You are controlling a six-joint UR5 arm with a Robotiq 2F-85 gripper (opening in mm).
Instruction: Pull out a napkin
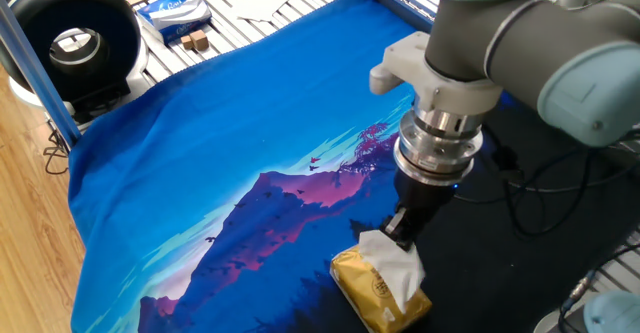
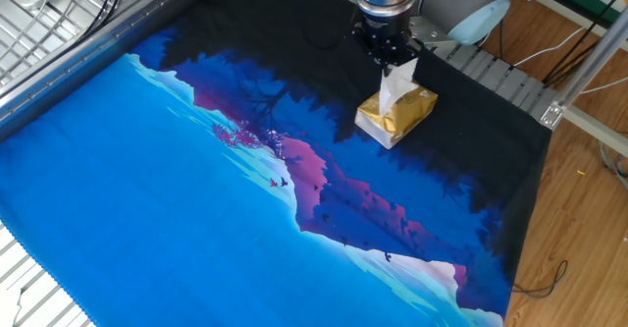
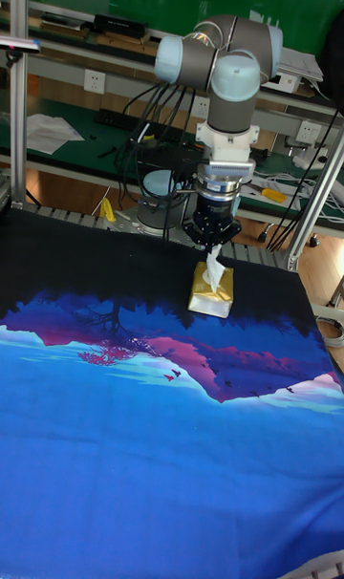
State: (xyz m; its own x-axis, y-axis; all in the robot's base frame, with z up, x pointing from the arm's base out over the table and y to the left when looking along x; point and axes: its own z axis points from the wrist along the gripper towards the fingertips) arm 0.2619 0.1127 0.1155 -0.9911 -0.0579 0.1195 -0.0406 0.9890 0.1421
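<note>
A white napkin (image 1: 398,269) (image 2: 396,83) (image 3: 216,268) sticks up out of the gold-yellow tissue pack (image 1: 373,294) (image 2: 395,114) (image 3: 211,294), which lies on the dark part of the printed cloth. My gripper (image 1: 399,232) (image 2: 391,60) (image 3: 211,246) hangs straight above the pack and is shut on the napkin's top edge. The sheet is stretched upward between the pack and the fingertips, and its lower end is still inside the pack.
A blue mountain-print cloth (image 1: 230,133) covers the table. A blue-and-white packet (image 1: 172,13) and small brown blocks (image 1: 194,41) lie at the far corner beside a round black device (image 1: 70,43). Cables (image 1: 530,188) trail behind the arm.
</note>
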